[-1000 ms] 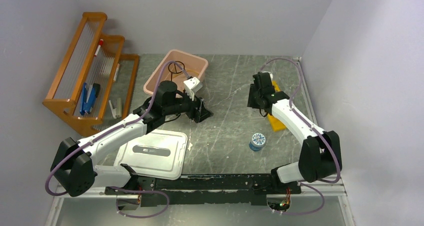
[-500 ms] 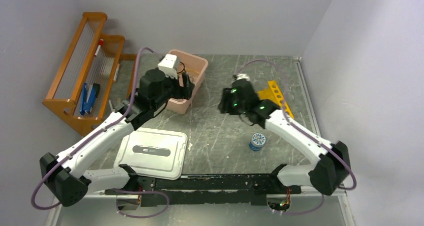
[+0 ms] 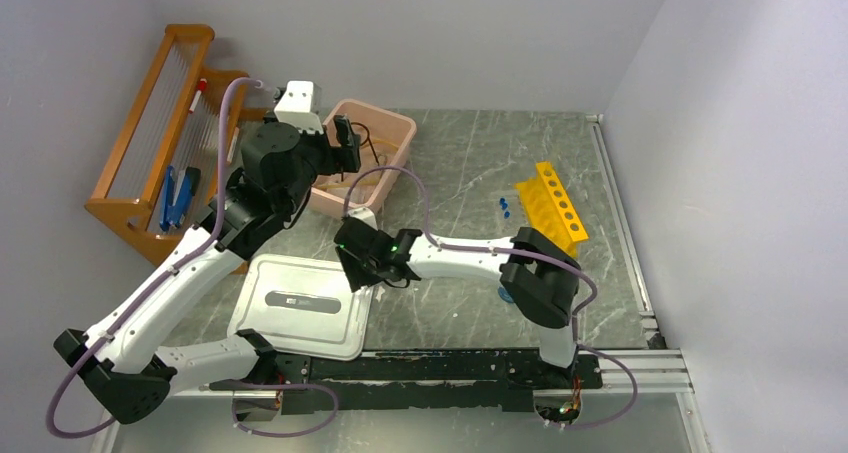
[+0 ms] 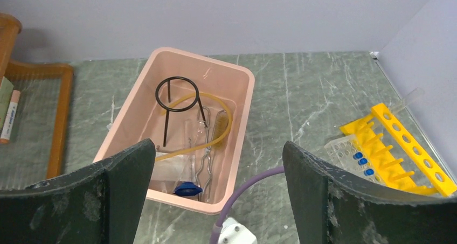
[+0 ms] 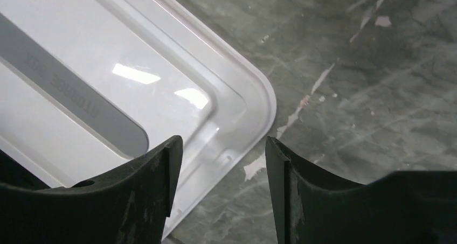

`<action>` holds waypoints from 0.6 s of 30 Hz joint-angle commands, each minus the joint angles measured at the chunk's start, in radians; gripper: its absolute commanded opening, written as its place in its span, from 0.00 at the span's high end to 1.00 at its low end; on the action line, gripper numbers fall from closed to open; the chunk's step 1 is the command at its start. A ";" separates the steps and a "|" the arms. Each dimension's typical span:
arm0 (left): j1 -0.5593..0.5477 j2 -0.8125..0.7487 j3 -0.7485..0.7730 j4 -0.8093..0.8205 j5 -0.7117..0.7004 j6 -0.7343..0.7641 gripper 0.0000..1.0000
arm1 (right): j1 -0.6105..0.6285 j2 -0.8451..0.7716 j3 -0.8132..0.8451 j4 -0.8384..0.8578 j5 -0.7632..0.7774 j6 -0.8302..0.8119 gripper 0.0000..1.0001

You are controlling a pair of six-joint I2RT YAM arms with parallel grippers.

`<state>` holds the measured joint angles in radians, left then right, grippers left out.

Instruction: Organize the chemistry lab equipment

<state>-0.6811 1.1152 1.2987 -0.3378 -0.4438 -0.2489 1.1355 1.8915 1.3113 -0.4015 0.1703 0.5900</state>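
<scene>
The jaws of the left gripper are spread wide and empty beside the pink tub. The tripod ring and rubber tube lie inside it, beyond them. The jaws of the right gripper are parted over the lid near the tub.

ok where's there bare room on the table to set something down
Bare table between the pink tub and the yellow rack, back to the far wall. Crowded: inside the tub, and by the white lid, where the right arm reaches across.

Embossed lettering on white lid, too blurred for reading.
</scene>
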 commanded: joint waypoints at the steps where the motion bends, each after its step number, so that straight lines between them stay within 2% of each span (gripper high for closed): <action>1: 0.008 -0.023 0.006 -0.023 -0.027 0.027 0.08 | 0.002 0.035 0.051 0.030 0.059 -0.003 0.39; 3: 0.009 -0.023 -0.005 -0.023 -0.019 0.022 0.08 | 0.002 0.060 0.063 0.022 0.086 -0.009 0.42; 8: 0.016 -0.019 -0.014 -0.027 0.011 0.003 0.08 | 0.003 0.115 0.078 0.010 0.121 -0.056 0.59; 13: 0.021 -0.010 -0.018 -0.029 0.033 -0.005 0.08 | 0.002 0.133 0.061 0.029 0.118 -0.092 0.64; 18: 0.023 -0.002 -0.019 -0.028 0.045 -0.013 0.08 | 0.001 0.133 0.042 0.009 0.182 -0.123 0.73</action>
<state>-0.6678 1.1103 1.2922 -0.3569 -0.4248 -0.2508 1.1381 2.0056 1.3727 -0.3779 0.2871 0.5034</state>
